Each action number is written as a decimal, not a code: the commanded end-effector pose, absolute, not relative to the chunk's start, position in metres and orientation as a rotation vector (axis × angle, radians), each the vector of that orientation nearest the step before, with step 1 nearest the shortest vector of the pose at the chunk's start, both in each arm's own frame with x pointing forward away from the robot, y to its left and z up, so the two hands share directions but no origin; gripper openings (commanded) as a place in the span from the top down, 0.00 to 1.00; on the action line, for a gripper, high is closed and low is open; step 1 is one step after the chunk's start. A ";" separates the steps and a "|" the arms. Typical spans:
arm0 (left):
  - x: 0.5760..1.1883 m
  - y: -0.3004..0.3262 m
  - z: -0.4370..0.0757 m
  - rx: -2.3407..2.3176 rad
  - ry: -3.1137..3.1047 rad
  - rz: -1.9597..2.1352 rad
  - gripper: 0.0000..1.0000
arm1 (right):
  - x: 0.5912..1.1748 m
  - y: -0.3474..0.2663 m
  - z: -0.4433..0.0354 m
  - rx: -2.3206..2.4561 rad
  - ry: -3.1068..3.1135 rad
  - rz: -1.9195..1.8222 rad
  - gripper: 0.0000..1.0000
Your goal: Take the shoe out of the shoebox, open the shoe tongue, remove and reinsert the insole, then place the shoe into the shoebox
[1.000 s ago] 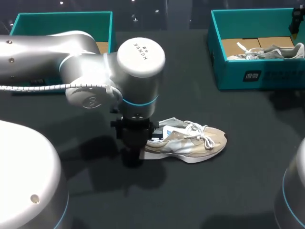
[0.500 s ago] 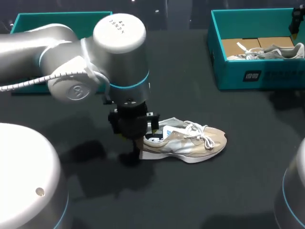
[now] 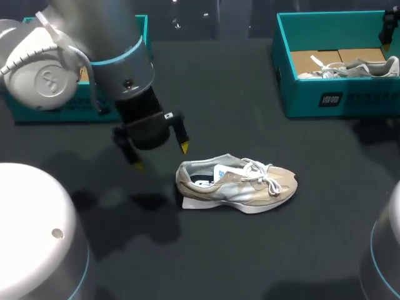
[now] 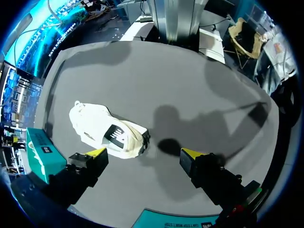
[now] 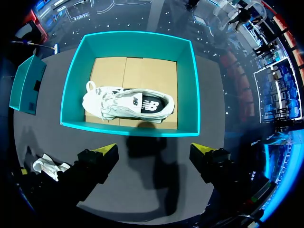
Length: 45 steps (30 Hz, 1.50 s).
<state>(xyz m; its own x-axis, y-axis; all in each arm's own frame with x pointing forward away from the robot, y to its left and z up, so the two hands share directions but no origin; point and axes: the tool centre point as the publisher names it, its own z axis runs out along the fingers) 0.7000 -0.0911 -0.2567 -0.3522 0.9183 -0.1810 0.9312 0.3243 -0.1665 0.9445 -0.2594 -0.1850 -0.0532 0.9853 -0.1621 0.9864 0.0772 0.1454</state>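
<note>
A beige shoe with white laces point(image 3: 240, 183) lies on its sole on the dark table, toe to the right. My left gripper point(image 3: 160, 156) hangs open above the table just left of the shoe's heel, holding nothing. In the left wrist view the shoe point(image 4: 107, 133) lies ahead of the open left gripper point(image 4: 145, 153), heel nearest. A second shoe point(image 3: 350, 67) lies in the teal shoebox point(image 3: 312, 99) at the back right. My right gripper point(image 5: 154, 149) stands open high above that shoebox point(image 5: 128, 128), with its shoe point(image 5: 126, 103) on the cardboard floor.
Another teal box point(image 3: 139, 28) stands at the back left, partly hidden by my left arm. In the right wrist view that box point(image 5: 28, 83) and the table shoe point(image 5: 47, 165) sit off to the side.
My left gripper opened fully, lifted off the shoe's heel and swung up and to the left. The shoe stayed on the table. The right arm kept still.
</note>
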 end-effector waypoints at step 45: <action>0.705 -0.010 -0.325 0.257 2.862 -1.245 0.00 | 0.945 -0.260 -0.185 1.997 2.134 -0.008 0.00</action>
<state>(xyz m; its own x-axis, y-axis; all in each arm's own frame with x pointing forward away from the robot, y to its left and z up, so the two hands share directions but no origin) 0.7032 -0.0196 -0.3118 -0.9877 0.1409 -0.0670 0.1510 0.7541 -0.6392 0.9445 -0.2594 -0.1850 -0.0532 0.9853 -0.1621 0.9864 0.0772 0.1454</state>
